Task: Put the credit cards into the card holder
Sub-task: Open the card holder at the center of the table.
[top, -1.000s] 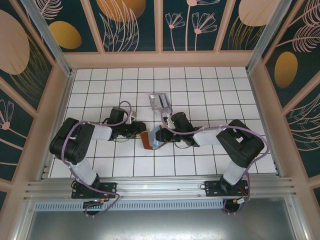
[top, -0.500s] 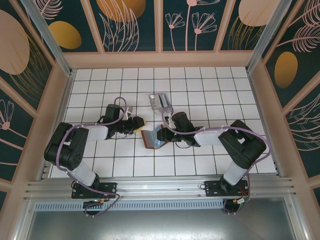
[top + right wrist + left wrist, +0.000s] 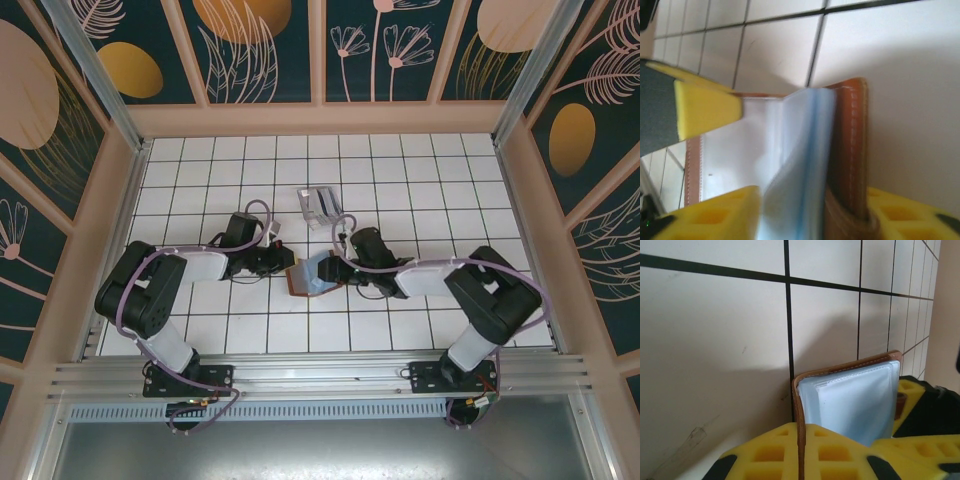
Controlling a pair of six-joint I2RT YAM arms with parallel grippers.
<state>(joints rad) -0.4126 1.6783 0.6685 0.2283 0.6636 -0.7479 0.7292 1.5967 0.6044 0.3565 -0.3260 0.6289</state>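
**Holder** (image 3: pixel 310 280): reddish-brown, folding, open. It sits mid-table (image 3: pixel 200 160), between the two grippers and on the near side of the tray. The stitched cover (image 3: pixel 847 145) is outside, with clear pale-blue sleeves (image 3: pixel 850 405) fanned inside. Cannot tell whether it rests on the tiles or hangs just above them.

**Left gripper** (image 3: pixel 287 266): at the holder's left side. The yellow fingers (image 3: pixel 770 457) are closed together on the edge of one cover flap. In the left wrist view that flap runs as a thin brown line between them.

**Right gripper** (image 3: pixel 337 272): at the holder's right side. The yellow fingers (image 3: pixel 710 212) stand apart, with the other flap and a sheaf of sleeves between them. One finger lies beside the sleeves, the other beside the cover's outer face. Cannot tell whether they press.

**Tray** (image 3: pixel 306 206): clear greyish, on the table just beyond the holder, apart from both grippers. Its contents are pale and dark, flat, too small to make out.

**Bluish edge** (image 3: pixel 810 165): among the sleeves in the right wrist view. Cannot tell whether it is a card or a sleeve.
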